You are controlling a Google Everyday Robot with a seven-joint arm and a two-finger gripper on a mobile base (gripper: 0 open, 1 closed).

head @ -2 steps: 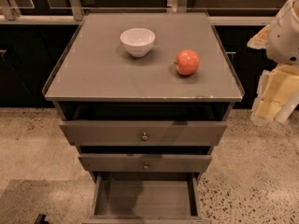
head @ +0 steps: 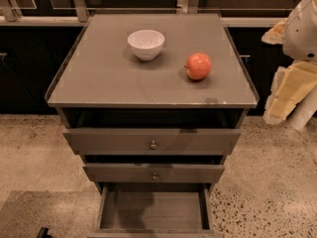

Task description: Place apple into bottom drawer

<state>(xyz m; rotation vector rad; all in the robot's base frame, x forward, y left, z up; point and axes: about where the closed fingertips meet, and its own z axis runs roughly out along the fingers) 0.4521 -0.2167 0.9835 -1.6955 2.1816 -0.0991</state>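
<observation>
- Step: this looks like the approach before the pick. The apple (head: 198,66) sits on the cabinet top (head: 99,86), untouched and well apart from the gripper, off to its left in the camera view.
- Gripper (head: 289,94): it hangs beyond the cabinet's right edge, over the floor and well above the level of the top. It holds nothing that can be seen; it is fully open.
- Bottom drawer (head: 153,213): already pulled out, lower than the gripper and to its left, with a plain wooden inside showing.
- Next move, as I judge it: cross leftward over the raised rim, come down over the apple and close across its widest part. A round fruit on a smooth top may roll if nudged.
- Bowl (head: 146,43): white, on the far side of the apple from the gripper, near it but not touching, so it is likely out of the way.
- Carry: the two knobbed drawers (head: 152,144) stand above the open one, so the apple must go down in front of them.
- Surface and room: smooth grey top with a faint sheen; speckled stone floor (head: 270,195); dark cupboards behind.
</observation>
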